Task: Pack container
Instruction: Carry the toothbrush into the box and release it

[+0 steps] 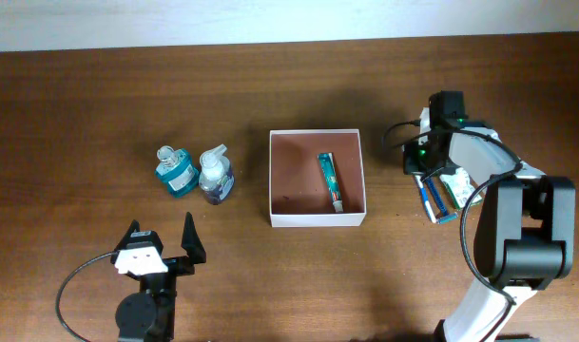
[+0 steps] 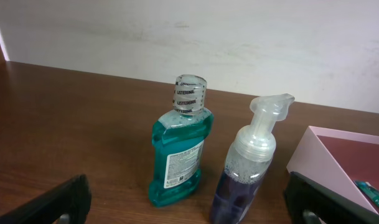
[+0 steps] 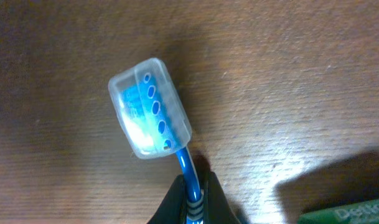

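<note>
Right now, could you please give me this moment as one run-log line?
right gripper: shut on toothbrush | left gripper: open | container: holds toothpaste tube | mouthwash bottle, pump bottle: on table

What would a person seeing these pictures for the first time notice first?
The white-walled container in the middle of the table holds one toothpaste tube. The right gripper pinches the handle of a blue toothbrush with a clear cap on its head. Left of the container stand a teal mouthwash bottle and a pump bottle, side by side.
</note>
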`<state>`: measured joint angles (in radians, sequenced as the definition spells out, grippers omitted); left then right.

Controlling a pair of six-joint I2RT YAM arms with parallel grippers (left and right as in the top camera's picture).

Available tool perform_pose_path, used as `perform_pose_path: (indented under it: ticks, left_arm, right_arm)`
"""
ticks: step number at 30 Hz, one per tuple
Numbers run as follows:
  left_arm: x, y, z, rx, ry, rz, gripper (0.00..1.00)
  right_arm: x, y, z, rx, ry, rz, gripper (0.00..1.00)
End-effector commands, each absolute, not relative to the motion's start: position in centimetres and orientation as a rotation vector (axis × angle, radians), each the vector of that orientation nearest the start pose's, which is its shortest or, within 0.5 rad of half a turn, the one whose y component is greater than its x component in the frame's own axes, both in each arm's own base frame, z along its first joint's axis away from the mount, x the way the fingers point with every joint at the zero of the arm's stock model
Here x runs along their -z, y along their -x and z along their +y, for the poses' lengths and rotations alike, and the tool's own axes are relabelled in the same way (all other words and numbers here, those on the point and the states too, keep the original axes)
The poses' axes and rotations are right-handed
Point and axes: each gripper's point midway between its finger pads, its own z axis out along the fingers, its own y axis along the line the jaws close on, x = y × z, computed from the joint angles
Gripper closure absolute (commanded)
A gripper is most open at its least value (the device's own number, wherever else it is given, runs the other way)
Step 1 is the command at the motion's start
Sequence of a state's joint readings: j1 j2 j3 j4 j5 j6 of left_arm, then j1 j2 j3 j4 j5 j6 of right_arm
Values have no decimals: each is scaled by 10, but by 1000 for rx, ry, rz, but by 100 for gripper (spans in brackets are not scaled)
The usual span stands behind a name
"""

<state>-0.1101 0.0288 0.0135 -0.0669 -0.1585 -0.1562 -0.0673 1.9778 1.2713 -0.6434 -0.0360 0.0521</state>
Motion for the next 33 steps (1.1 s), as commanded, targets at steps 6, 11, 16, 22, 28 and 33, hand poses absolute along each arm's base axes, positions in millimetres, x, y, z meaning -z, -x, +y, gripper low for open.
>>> perform_pose_path:
  ticks: [6, 11, 16, 22, 28, 33]
  left_arm:
    - [-155, -247, 2, 49, 155, 1649, 1]
    - [-155, -247, 2, 49, 155, 1649, 1]
    - [-155, -247, 2, 49, 155, 1649, 1]
    - [-155, -247, 2, 49, 155, 1649, 1]
    - [-155, -247, 2, 49, 155, 1649, 1]
    - [-155, -247, 2, 49, 155, 1649, 1]
  right_arm:
    - [-106, -425, 16, -115, -96, 2723, 96]
    - [-149, -426, 22, -135, -129, 2660, 96]
    - [-170, -421, 25, -159, -122, 2632, 96]
    - [-188, -415, 44, -310, -139, 2598, 96]
    - [-211, -407, 63, -353, -155, 2571, 96]
    - [-232, -401, 96, -390, -74, 2563, 96]
